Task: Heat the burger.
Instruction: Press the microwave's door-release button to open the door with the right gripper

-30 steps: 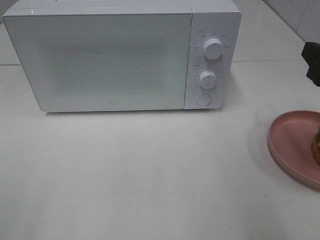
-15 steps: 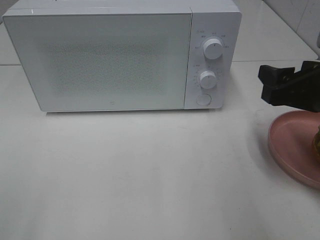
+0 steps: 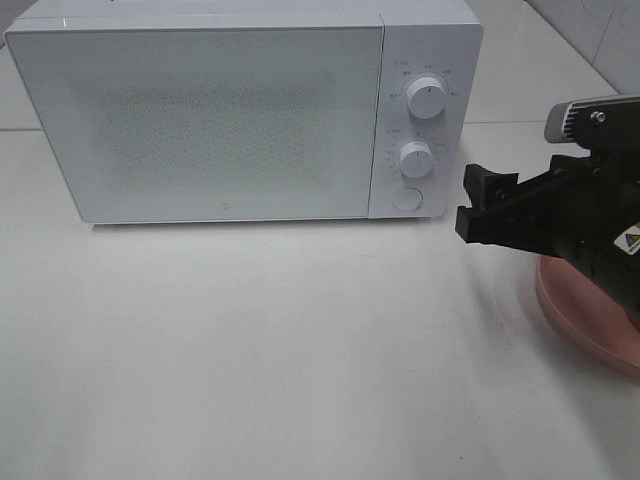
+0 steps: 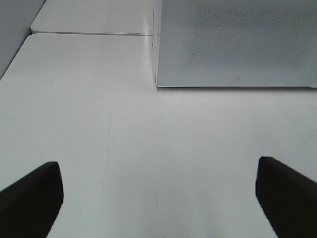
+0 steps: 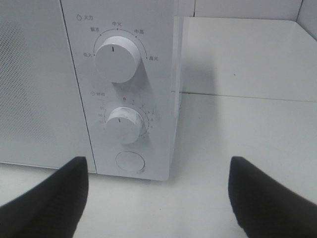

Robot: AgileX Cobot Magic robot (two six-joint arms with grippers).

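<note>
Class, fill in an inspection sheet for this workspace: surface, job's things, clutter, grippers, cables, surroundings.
Surface: white table, smooth.
Job's things: microwave, door shut; pink plate partly behind the right arm; burger not seen.
Clutter: nothing seen.
Grippers: left gripper open, empty, over the table; right gripper open, empty, facing the microwave's dials.
Cables: nothing seen.
Surroundings: tiled wall at back right.

Microwave (image 3: 220,120): white casing, smooth, low sheen; door w/ fine dotted mesh texture. Knobs (image 3: 426,100): smooth white plastic, satin. Tabletop (image 3: 300,350): white, smooth, soft gloss, faint hairline scratches. Plate (image 3: 570,310): pink, smooth, matt-ish. Right pincer (image 3: 474,203): black, matt, looks plastic.
</note>
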